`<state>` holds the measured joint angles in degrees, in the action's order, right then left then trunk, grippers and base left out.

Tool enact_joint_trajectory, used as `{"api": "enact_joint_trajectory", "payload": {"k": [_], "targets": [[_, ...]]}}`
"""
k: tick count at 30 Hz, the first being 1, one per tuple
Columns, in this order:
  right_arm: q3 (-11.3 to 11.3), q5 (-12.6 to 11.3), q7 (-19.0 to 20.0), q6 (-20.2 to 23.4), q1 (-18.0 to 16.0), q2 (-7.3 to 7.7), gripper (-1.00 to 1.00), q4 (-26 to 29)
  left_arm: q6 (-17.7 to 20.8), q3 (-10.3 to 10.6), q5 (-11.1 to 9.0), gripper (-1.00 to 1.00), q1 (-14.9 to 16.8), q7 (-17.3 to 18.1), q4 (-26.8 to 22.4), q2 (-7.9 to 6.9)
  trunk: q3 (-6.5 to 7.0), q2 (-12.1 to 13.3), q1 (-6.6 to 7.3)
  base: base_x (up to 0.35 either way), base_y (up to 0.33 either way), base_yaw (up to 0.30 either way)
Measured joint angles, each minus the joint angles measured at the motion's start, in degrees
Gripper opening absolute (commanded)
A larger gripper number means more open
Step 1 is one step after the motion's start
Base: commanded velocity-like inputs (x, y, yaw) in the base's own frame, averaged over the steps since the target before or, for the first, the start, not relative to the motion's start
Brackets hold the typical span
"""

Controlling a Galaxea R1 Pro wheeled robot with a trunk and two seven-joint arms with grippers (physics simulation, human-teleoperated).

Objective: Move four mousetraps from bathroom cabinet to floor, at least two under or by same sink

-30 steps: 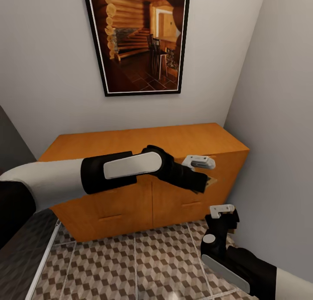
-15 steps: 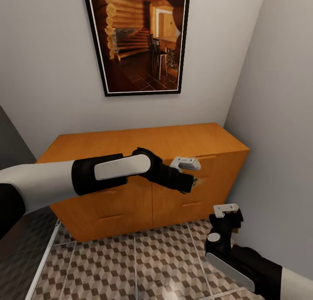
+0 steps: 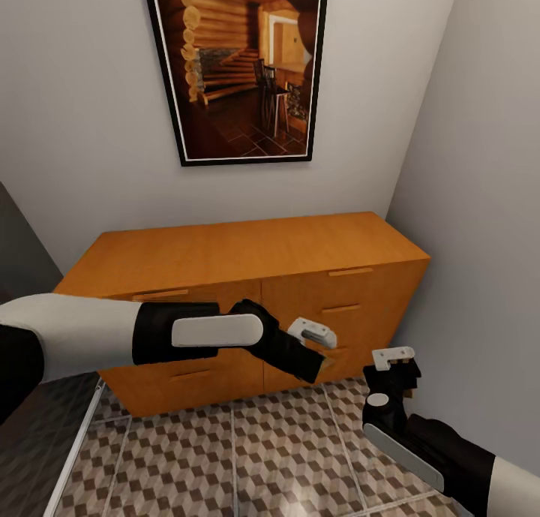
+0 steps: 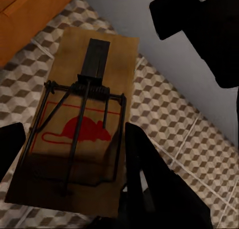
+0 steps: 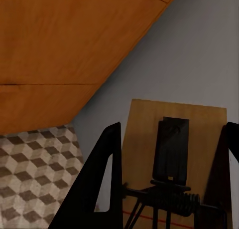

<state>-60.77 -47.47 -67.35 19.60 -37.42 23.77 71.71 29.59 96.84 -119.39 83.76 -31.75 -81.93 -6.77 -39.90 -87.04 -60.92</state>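
The left gripper (image 3: 324, 361), clamped on a mousetrap (image 4: 82, 124), has dropped from the cabinet (image 3: 247, 250) front toward the floor (image 3: 247, 449); the right gripper (image 3: 397, 363) grips another mousetrap (image 5: 172, 139), so two traps are out.

head: high, facing cabinet (image 3: 247, 254) | wrists: close; floor (image 4: 174, 109) shared

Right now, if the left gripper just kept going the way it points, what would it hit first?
Probably the tiled floor near the wall: the left gripper, holding a mousetrap, points downward past the cabinet. The right arm is close by, but depth is unclear.
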Motion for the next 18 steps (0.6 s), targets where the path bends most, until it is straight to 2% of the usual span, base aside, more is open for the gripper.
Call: {"api": "enact_joint_trajectory", "payload": {"k": [2,3,4,10,14,18], "targets": [[0.03,0.06,0.2,0.0,0.0,0.0,-1.0,-0.21,-0.19,1.38,-0.03,-1.0,-0.15,0.06,0.0,0.05,0.0,0.0,0.0,0.0,0.0,0.0],[0.0,0.08,0.39,0.0,0.0,-0.05,-1.0,-0.37,-0.72,3.14,-0.16,-1.0,-1.35,0.13,0.01,0.08,-0.01,0.0,0.0,0.0,0.0,0.0],[-0.02,0.06,0.54,0.0,0.0,-0.08,-1.0,-0.4,-0.84,3.57,-0.07,-1.0,-2.14,0.12,0.04,0.09,0.0,0.0,0.0,0.0,0.0,0.0],[-0.03,-0.05,5.01,0.02,0.0,-0.09,-1.0,-1.42,-0.99,4.08,0.32,-1.0,-6.62,0.15,0.28,0.1,0.0,0.0,0.0,0.0,0.0,0.0],[-0.07,-0.05,7.28,0.03,0.0,-0.21,-1.0,-2.69,-1.0,4.26,0.47,-1.0,-8.52,0.14,0.48,0.1,0.0,0.0,0.0,0.0,0.0,0.0],[-0.25,-0.3,9.45,0.04,0.0,-0.31,-1.0,-3.08,-2.24,5.91,0.66,-1.0,-9.84,0.14,0.67,0.1,0.0,0.0,0.0,0.0,0.0,0.0]]}}
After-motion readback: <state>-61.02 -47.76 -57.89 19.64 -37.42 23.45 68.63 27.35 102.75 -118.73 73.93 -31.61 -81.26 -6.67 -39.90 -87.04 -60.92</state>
